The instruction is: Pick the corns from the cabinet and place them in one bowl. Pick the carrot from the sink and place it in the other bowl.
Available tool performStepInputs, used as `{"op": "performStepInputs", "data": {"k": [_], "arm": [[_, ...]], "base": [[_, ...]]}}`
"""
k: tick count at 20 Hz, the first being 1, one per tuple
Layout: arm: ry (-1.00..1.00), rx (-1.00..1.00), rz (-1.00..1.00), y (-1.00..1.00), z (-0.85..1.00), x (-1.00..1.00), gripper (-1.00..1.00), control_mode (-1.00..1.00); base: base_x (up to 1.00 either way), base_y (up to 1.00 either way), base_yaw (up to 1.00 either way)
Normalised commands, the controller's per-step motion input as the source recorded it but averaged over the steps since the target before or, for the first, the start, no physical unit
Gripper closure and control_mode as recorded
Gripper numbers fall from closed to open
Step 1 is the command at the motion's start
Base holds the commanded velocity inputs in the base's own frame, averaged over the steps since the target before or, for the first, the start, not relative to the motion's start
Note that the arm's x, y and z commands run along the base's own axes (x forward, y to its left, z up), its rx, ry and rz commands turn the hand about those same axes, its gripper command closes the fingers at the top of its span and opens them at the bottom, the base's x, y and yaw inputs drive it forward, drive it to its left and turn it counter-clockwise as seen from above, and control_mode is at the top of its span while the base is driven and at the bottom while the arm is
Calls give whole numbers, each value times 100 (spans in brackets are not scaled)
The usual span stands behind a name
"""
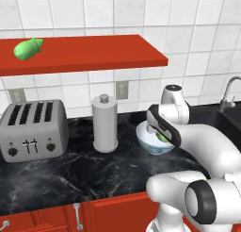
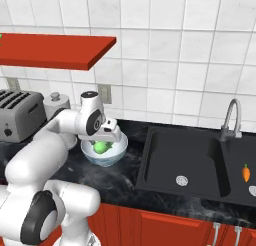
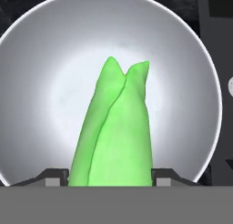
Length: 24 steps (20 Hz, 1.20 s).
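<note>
One green corn (image 1: 28,48) lies at the left end of the red cabinet shelf (image 1: 94,54). My gripper (image 3: 110,176) is shut on a second corn (image 3: 116,132), which is held roughly level inside the pale translucent bowl (image 3: 36,82). That bowl (image 2: 105,159) stands on the black counter just left of the sink (image 2: 185,160), with the held corn (image 2: 100,147) and the gripper (image 2: 103,140) low over its middle. The orange carrot (image 2: 245,172) lies in the sink's right basin. The other bowl is out of view.
A silver toaster (image 1: 33,129) stands at the counter's left, and a grey upright canister (image 1: 104,125) stands between it and the bowl. The curved tap (image 2: 230,120) rises behind the sink. Red drawers run under the counter edge.
</note>
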Motion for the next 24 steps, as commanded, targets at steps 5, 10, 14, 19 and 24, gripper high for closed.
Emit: {"op": "performStepInputs", "data": {"k": [5, 10, 14, 19, 24], "arm": [[0, 0, 0, 0, 0, 31, 100, -100], [0, 0, 0, 0, 0, 27, 100, -100], [0, 0, 0, 0, 0, 26, 100, -100], [0, 0, 0, 0, 0, 28, 100, -100], [0, 0, 0, 0, -15, 26, 100, -100]], "base": [[0, 0, 0], [0, 0, 0], [0, 0, 0], [0, 0, 0], [0, 0, 0]]}}
